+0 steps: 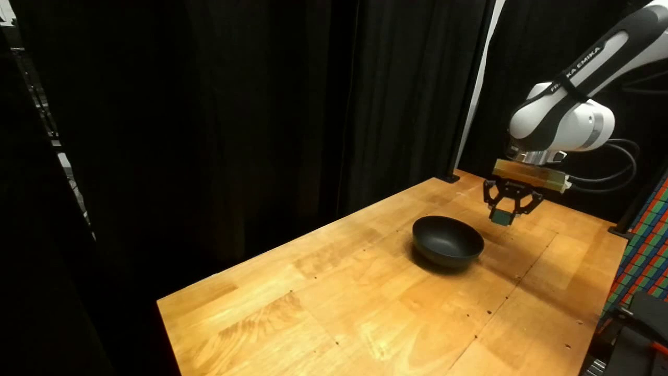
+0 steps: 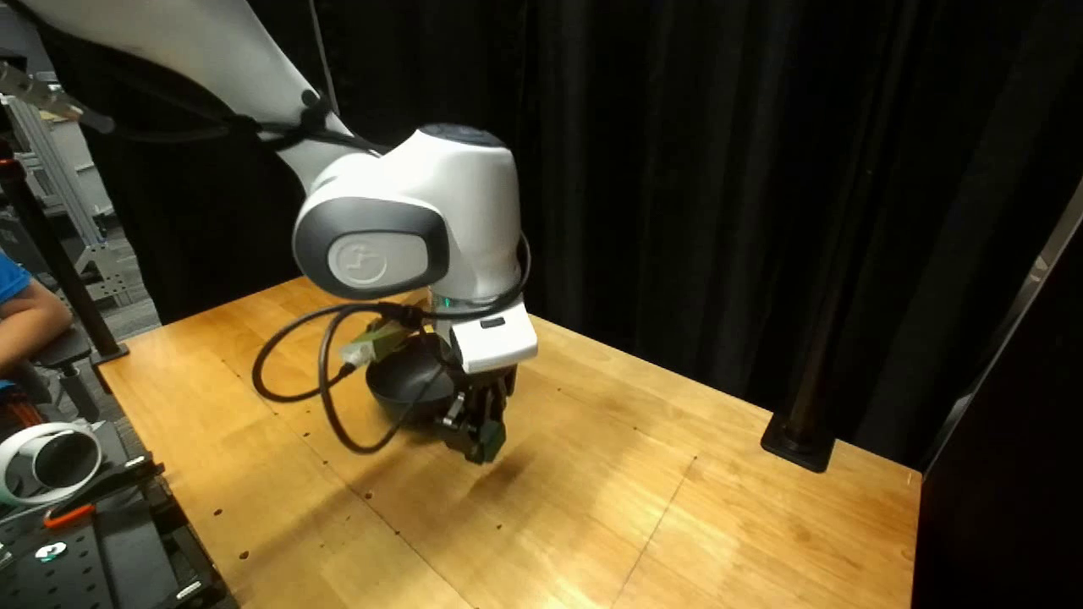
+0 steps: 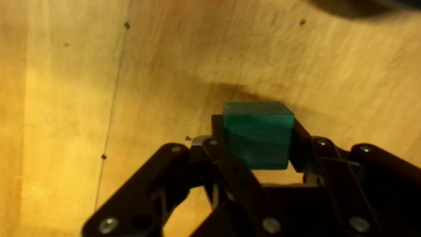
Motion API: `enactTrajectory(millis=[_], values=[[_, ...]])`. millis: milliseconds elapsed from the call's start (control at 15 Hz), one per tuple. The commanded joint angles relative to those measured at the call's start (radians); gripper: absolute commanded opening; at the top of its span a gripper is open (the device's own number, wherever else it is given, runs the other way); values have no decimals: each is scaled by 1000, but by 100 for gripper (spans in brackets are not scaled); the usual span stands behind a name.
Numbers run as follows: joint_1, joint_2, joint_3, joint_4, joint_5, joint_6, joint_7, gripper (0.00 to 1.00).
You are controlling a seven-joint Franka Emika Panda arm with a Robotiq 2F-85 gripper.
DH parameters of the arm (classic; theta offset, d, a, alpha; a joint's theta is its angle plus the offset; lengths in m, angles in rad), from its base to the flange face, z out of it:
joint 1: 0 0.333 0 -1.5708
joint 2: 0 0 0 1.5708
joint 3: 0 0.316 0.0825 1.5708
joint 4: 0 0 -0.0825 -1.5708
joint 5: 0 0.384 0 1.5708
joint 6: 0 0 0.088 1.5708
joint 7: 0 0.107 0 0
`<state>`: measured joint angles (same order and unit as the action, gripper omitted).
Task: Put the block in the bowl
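My gripper [image 1: 502, 216] is black, dotted with silver in the wrist view. The block [image 3: 259, 141] is deep green, one narrow face a greyer green; the bowl [image 1: 446, 243] is plain black. I see the desk [image 1: 365, 313] as honey-yellow wood, patched with browner boards, dark specks and thin dark seams. My arm [image 2: 474, 203] is white with dark grey panels, and the curtains [image 1: 261, 104] in both exterior views are black. In an exterior view, the surface [image 1: 648, 248] at the right is checked red, green and blue; in an exterior view, a sleeve [image 2: 10, 277] at the left is bright blue.
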<state>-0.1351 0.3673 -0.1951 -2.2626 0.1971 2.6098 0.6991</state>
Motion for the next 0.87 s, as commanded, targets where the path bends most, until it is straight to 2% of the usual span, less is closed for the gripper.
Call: enactTrajectory(millis=[0,200,267,333,400,667,800], values=[[21,-128,95,-43,131,-54,-74,21],[62,-154,159,-30,200,-111,-104,21],[72,-150,172,-20,213,-144,-108,38],[82,-145,181,-14,221,-165,-109,71],[88,-144,184,-9,225,-188,-107,73],[82,-192,161,-2,196,-318,-119,99],[70,-225,136,-22,173,-406,-143,100]])
